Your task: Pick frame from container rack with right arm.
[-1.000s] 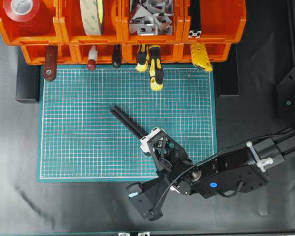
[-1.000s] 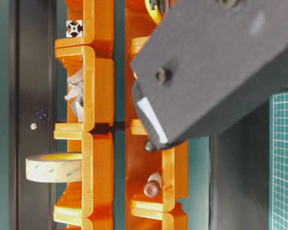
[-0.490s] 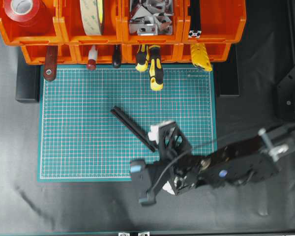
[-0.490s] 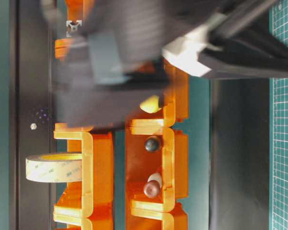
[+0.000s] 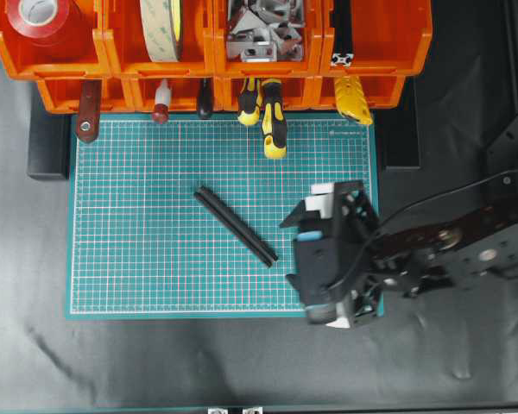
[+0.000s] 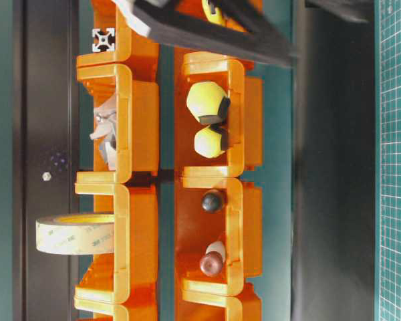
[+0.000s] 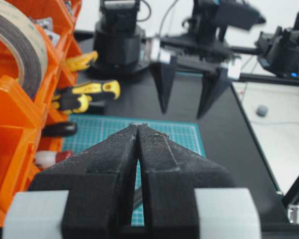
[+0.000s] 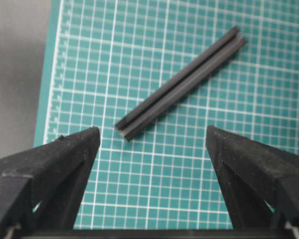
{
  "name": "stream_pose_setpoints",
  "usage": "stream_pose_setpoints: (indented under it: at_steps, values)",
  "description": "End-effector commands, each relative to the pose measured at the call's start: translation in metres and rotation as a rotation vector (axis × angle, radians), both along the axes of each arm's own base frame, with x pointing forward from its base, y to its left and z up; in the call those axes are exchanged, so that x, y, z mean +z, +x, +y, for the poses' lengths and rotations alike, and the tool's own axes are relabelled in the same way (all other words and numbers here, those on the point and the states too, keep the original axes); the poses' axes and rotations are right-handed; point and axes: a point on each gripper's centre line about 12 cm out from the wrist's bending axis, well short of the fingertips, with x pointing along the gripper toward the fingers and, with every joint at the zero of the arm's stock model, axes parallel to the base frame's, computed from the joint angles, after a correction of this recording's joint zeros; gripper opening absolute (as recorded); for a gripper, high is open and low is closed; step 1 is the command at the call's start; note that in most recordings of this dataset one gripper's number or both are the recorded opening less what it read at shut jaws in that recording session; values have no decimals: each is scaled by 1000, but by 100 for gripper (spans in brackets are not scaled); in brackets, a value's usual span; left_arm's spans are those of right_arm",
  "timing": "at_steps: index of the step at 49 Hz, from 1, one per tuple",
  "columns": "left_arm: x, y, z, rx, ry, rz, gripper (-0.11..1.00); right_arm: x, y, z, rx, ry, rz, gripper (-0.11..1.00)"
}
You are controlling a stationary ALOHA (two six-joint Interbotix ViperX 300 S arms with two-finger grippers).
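The green gridded cutting mat [image 5: 155, 224] is seen from straight above in the overhead view. The joined bright orange plastic bins [image 6: 130, 127] are viewed close from table level, turned sideways. Each wrist view looks along its jaws; the mat is shared by all.

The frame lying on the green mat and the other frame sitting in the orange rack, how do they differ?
The frame on the mat lies flat and diagonal in the open, its whole length visible. The frame in the rack sits inside the upper right bin of the container rack, pointing straight out toward the mat, with its pale cut end facing out; its far end runs out of view. Both are thin, black bars.
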Motion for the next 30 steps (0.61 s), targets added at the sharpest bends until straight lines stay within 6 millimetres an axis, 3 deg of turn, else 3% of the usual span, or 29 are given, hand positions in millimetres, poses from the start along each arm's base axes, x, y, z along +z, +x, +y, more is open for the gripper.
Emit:
stream_pose_setpoints:
  at_steps: [1, 11, 30]
  values:
    - [8, 0, 0, -2, -1, -18, 0, 23, -6, -6, -3, 29, -66, 82]
    - [19, -9, -1, -8, 2, -63, 0, 40, -35, -27, -48, 72, -121, 82]
    - [7, -6, -2, -15, -48, -3, 0, 79, -109, -72, -138, 235, -354, 82]
